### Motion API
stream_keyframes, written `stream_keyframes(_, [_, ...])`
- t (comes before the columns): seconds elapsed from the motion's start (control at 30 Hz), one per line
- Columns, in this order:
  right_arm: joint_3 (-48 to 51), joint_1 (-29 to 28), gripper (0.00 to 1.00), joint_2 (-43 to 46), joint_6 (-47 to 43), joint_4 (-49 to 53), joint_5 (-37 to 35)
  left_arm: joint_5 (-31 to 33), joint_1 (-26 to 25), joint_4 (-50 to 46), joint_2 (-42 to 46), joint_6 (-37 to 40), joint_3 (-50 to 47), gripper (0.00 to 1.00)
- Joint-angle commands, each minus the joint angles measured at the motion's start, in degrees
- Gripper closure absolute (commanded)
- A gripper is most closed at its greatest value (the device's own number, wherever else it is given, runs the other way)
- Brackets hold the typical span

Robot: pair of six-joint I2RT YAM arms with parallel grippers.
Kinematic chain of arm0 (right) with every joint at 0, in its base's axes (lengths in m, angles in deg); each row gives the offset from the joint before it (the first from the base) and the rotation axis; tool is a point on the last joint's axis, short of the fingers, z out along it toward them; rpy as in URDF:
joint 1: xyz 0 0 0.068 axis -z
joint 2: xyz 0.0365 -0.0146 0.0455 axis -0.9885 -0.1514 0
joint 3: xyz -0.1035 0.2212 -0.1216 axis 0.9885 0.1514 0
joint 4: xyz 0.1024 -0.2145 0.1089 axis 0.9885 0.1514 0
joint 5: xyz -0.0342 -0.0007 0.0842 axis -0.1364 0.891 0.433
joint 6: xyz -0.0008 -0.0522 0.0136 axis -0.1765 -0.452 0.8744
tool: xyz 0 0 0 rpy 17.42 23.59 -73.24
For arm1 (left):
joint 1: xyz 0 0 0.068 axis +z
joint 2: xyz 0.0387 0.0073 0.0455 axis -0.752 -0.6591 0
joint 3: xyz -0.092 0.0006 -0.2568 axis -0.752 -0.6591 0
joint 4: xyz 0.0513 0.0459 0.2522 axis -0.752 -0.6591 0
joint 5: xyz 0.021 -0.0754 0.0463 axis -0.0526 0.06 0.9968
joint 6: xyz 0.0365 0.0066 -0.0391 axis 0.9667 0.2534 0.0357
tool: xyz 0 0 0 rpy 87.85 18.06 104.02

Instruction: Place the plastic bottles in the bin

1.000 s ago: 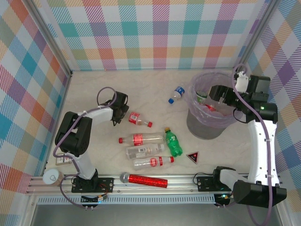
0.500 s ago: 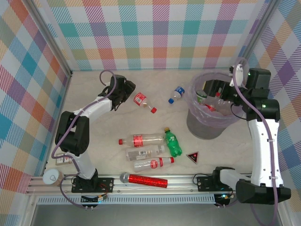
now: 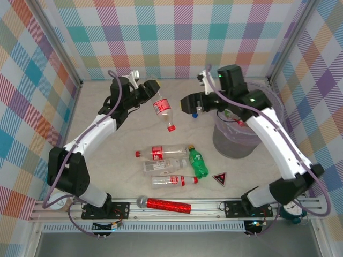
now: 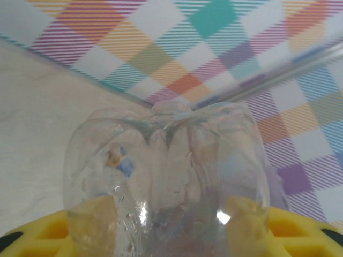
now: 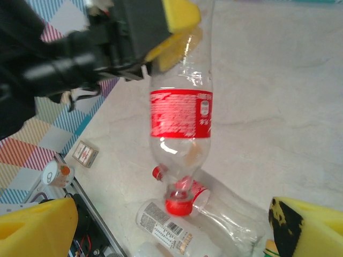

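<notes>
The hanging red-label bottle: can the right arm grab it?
Probably yes. The right gripper is open and faces the red-label bottle with nothing between them; the left gripper holds only its base.

The left arm (image 3: 94,131) and right arm (image 3: 276,140) had white links, black joints, lilac cables (image 3: 113,91), yellow finger pads (image 5: 35,227).

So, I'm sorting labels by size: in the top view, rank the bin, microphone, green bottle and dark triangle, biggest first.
1. bin, clearly largest
2. microphone
3. green bottle, shorter than the microphone
4. dark triangle
None is lifted, so nearness matters little.
</notes>
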Motion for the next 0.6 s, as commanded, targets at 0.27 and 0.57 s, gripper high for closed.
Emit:
stream_keyframes(0.27, [-0.05,2.99,0.13,-1.95,1.18,-5.25,11.33,-22.2,-1.05,8.75,3.23,13.07,-3.41,0.5])
stream_keyframes(0.57, [8.9,10.78,0.17,1.89,1.31,-11.09,22.85,-32.59,-1.14,25.04,-0.76,19.46,-5.62,0.52])
